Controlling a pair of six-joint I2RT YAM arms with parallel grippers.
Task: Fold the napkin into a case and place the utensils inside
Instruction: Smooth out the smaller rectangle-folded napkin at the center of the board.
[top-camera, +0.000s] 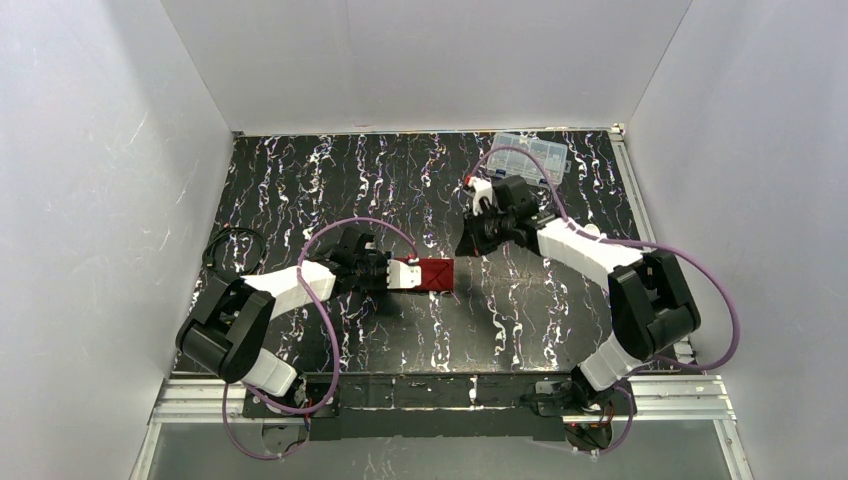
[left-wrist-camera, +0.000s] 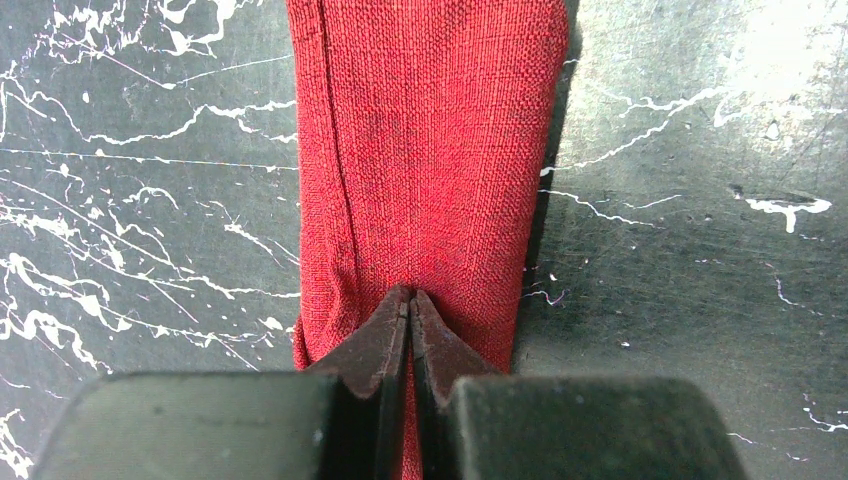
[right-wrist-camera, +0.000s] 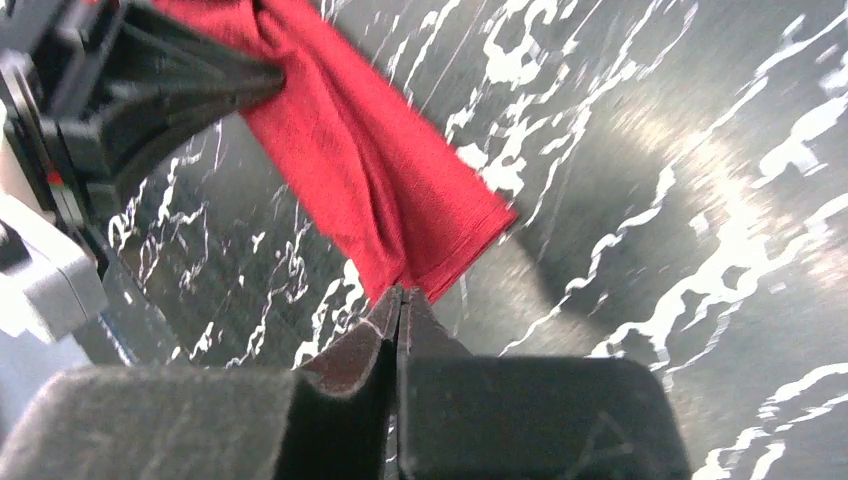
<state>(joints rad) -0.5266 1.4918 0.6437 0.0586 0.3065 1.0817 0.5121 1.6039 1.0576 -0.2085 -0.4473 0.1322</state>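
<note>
Over black marbled tabletop, oblong red cloth case is pinched endwise by left gripper, shut right gripper just beyond

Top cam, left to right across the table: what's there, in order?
Black cable loop → left tool → red napkin, folded small → right tool → clear compartment box at the far edge.

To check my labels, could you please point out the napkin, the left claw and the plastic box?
Napkin (left-wrist-camera: 430, 150), left wrist view, middle of the cloth.
Left claw (left-wrist-camera: 408, 298), left wrist view, between its fingertips.
Plastic box (top-camera: 538, 153), top view, its clear top.
</note>
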